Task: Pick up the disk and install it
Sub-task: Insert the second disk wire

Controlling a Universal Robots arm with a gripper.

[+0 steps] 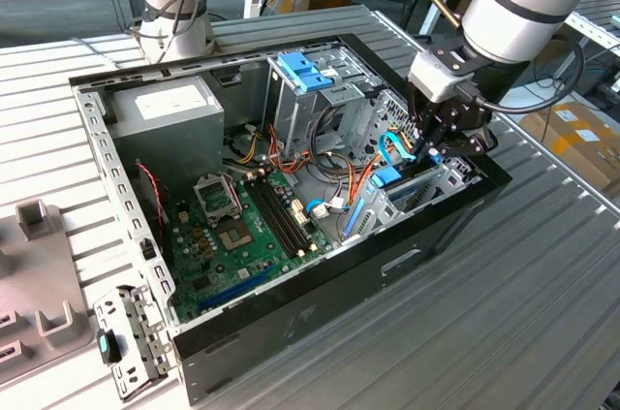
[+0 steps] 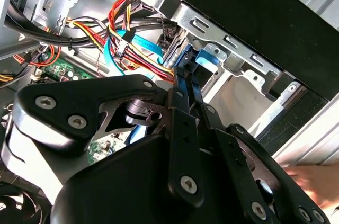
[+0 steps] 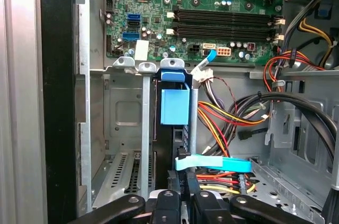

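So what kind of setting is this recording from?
Probably a robotics lab or workshop bench: an open computer case sits on a slatted metal table, a second arm's base stands behind it, and cardboard boxes lie beside the table.

The disk (image 3: 174, 106) stands on edge in a drive bay (image 3: 127, 123) of the open computer case (image 1: 320, 303), near the case's front corner. Its light-blue carrier rail shows uppermost, dark body below, between silver bay walls.

The disk (image 3: 174, 108) stands edge-on in its bay, faces hidden by metal rails. The gripper (image 1: 438, 143) tips are lost among cables in the exterior view. A blurred hand (image 2: 318, 181) gets cut off at the second wrist view's edge.
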